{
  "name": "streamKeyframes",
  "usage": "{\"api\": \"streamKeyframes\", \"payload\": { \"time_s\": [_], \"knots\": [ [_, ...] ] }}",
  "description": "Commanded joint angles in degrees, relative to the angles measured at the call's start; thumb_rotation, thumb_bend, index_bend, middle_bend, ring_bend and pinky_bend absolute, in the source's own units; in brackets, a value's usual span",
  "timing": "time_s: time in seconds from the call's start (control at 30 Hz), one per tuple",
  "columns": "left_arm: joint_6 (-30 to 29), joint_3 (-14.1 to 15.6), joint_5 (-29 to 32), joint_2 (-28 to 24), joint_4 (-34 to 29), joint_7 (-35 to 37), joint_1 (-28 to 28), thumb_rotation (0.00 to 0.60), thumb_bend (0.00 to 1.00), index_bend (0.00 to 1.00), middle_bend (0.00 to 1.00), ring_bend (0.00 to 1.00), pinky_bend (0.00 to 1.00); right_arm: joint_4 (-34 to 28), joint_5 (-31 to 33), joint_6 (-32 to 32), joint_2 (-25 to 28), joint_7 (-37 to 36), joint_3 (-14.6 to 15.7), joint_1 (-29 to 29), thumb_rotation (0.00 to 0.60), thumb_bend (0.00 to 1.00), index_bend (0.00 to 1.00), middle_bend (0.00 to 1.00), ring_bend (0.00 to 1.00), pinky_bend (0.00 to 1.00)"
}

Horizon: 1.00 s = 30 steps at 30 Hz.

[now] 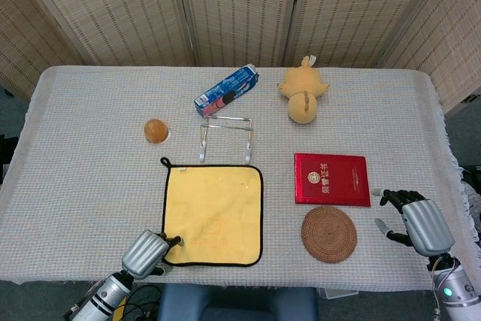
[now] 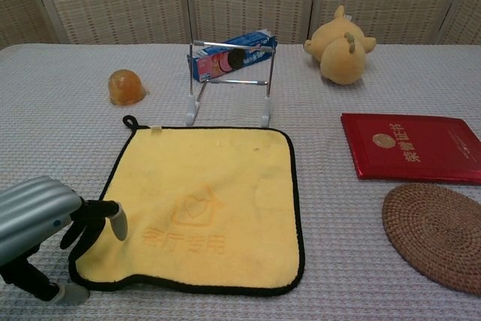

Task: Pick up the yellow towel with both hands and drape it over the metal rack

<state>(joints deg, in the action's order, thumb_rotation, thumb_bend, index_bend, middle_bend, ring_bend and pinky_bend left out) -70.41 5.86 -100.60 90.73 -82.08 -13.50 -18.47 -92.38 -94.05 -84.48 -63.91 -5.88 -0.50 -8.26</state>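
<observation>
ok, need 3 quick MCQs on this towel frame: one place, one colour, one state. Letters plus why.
1. What lies directly in front of the red booklet, toward the robot?
A. woven coaster
B. orange ball
C. blue carton

2. What colour is the trim of the yellow towel?
A. white
B. red
C. black

3. How is the towel now?
A. draped over the metal rack
B. flat on the table
C. lifted by both hands

Answers:
1 A: the woven coaster sits just below the booklet in the head view.
2 C: a black border runs round it.
3 B: it lies flat before the metal rack; only the left hand is at its corner, and the right hand is well off it.
</observation>
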Motion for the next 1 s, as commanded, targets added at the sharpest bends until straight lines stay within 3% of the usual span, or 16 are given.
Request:
{"api": "streamKeyframes", "payload": {
  "time_s": [0.03, 0.27, 0.63, 1.0],
  "knots": [
    [-0.13, -0.19, 0.32, 0.41, 0.25, 0.04, -0.09, 0.6, 0.05, 0.44, 0.73, 0.68, 0.91, 0.07, 0.01, -0.04, 0.0, -0.09, 0.0, 0.03, 0.6, 0.29, 0.3, 0.47, 0.44, 0.4],
    [-0.69, -0.45, 0.82, 1.66, 1.28, 1.2, -0.39, 0.6, 0.06, 0.45, 0.78, 0.72, 0.92, 0.5, 0.23, 0.01, -0.26, -0.55, -0.04, 0.08, 0.6, 0.29, 0.3, 0.47, 0.44, 0.4],
    [-1.23, -0.31, 1.8, 1.75, 2.15, 3.14, -0.59, 0.6, 0.34, 0.45, 0.81, 0.74, 0.92, 0.68, 0.52, 0.33, -0.3, -0.64, -0.17, -0.04, 0.6, 0.29, 0.3, 0.47, 0.45, 0.4],
    [-2.34, -0.57, 1.73, 2.31, 2.62, 4.24, -1.0, 0.6, 0.4, 0.49, 0.83, 0.75, 0.93, 0.52, 0.46, 0.47, -0.25, -0.44, -0.19, -0.17, 0.6, 0.29, 0.3, 0.47, 0.45, 0.4]
  ]
}}
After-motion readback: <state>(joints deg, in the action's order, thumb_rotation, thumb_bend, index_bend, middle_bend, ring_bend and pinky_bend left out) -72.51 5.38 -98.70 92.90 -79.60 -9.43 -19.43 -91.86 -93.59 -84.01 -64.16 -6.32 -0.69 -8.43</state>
